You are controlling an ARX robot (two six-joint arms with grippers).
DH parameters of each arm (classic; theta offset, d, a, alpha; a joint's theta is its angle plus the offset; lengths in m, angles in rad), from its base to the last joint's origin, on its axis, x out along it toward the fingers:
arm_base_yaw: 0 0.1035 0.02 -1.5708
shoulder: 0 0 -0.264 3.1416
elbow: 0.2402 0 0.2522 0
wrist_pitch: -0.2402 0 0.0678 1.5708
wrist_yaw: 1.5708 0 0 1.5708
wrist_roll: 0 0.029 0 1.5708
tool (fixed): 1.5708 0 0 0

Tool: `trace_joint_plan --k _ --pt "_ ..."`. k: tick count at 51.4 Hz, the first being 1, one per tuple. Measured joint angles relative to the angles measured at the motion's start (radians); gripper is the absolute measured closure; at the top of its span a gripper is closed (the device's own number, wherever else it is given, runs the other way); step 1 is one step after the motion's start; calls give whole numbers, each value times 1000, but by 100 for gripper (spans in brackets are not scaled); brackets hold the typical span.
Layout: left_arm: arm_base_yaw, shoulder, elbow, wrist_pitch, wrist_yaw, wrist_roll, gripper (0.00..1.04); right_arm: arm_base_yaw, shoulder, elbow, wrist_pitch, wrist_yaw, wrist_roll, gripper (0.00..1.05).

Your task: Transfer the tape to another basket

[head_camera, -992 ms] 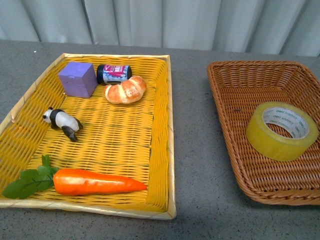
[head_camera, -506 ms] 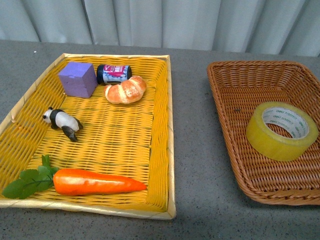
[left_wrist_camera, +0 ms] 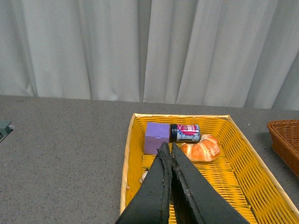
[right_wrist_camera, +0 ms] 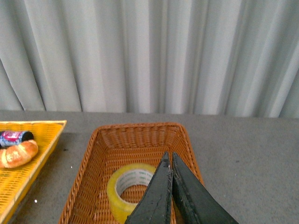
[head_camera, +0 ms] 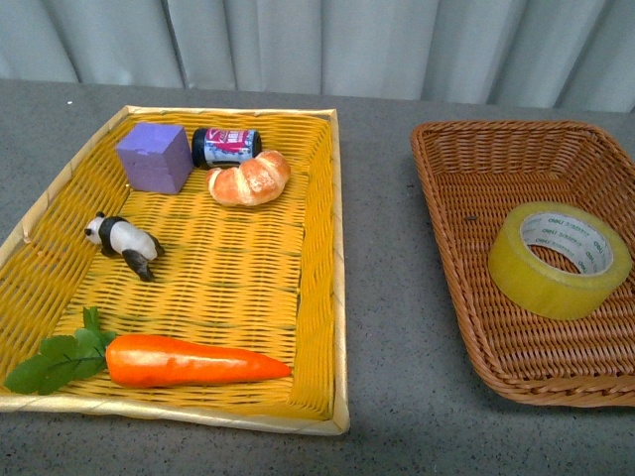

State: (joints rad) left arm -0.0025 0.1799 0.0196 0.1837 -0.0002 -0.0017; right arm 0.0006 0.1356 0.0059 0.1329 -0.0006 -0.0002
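Note:
The tape (head_camera: pixel 559 258), a wide yellowish roll with a white printed core, lies flat inside the brown wicker basket (head_camera: pixel 466 169) on the right of the table. From the right wrist, the tape (right_wrist_camera: pixel 125 186) sits in the basket (right_wrist_camera: pixel 93 158) just below and beside my shut right gripper (right_wrist_camera: pixel 168 157), which holds nothing. My left gripper (left_wrist_camera: pixel 167 148) is shut and empty, held level short of the yellow tray (left_wrist_camera: pixel 243 154). Neither arm appears in the front view.
The yellow woven tray (head_camera: pixel 317 297) on the left holds a purple block (head_camera: pixel 154 156), a small can (head_camera: pixel 226 146), a croissant (head_camera: pixel 249 178), a panda figure (head_camera: pixel 124 241) and a carrot (head_camera: pixel 189 361). Grey tabletop separates tray and basket. Curtains hang behind.

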Motion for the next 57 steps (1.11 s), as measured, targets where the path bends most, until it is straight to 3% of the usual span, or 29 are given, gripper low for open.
trace_joint_plan --k 2,5,16,23,28,42,45,57 --pt "0 -43 0 -48 -1 0 101 0 -79 0 -109 -1 0 104" --pt "0 -143 0 -172 0 0 101 0 -127 0 -127 0 0 104" --pt "0 -175 0 -182 0 0 98 0 -130 0 -132 -1 -1 103" --pt "0 -175 0 -182 0 0 75 0 -132 0 -132 0 -1 82" --pt "0 -175 0 -182 0 0 51 0 -132 0 -131 0 -1 58" --pt "0 -175 0 -182 0 0 6 0 -132 0 -131 0 -1 14" --pt "0 -175 0 -182 0 0 6 0 -132 0 -131 0 0 7" --pt "0 -175 0 -182 0 0 6 0 -132 0 -132 -1 0 9"
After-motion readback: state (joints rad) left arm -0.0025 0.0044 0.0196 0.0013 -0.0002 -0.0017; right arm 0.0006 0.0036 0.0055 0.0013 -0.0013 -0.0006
